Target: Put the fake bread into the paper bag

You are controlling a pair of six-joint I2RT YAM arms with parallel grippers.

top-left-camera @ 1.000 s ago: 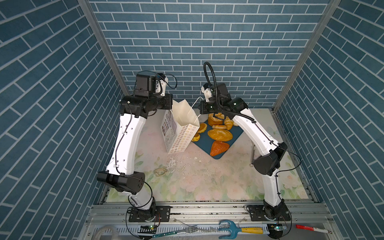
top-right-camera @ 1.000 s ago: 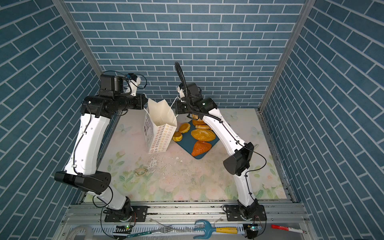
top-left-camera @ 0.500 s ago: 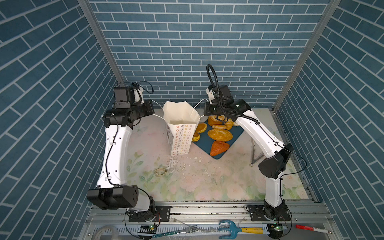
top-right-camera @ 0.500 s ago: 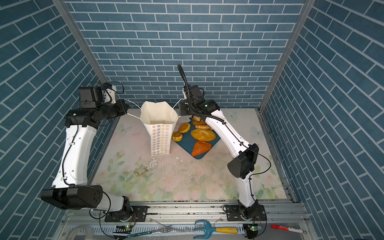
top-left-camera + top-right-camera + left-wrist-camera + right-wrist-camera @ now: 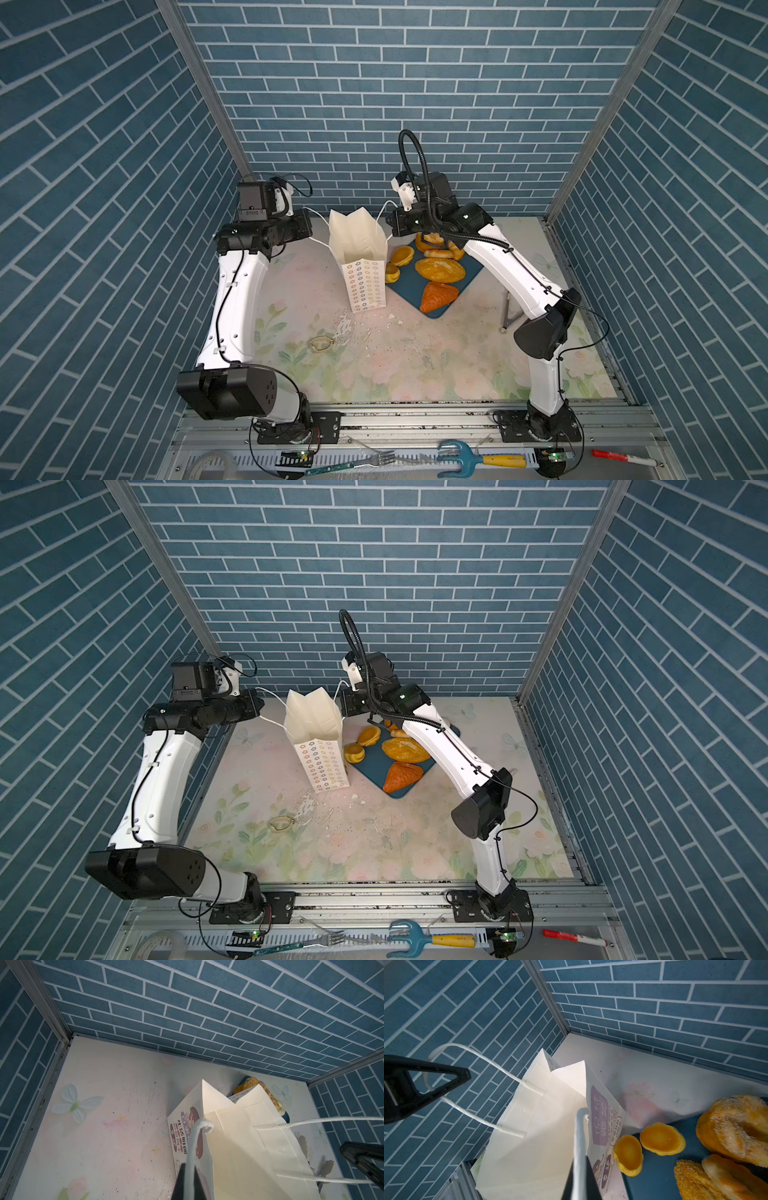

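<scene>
Left gripper [image 5: 308,226] is clamped on the left cord handle [image 5: 192,1147]. In the left wrist view the cord runs up between its dark fingers [image 5: 180,1184]. Right gripper [image 5: 390,229] is pinched tight on the right cord handle [image 5: 579,1136], same picture in its wrist view. Both cords are stretched outward. The paper bag [image 5: 359,249] stands upright at far centre of the floral table [image 5: 415,365], between the two grippers, mouth spread wide. The fake bread sits outside the bag on the teal tray [image 5: 409,286], just right of it. The oval loaf [image 5: 439,269] is mid-tray and the orange triangle [image 5: 438,296] is at the near end. Two round buns [image 5: 402,255] are right beside the bag's side. Sugar-dusted pieces [image 5: 735,1124] are at the far end, partly under the right arm.
</scene>
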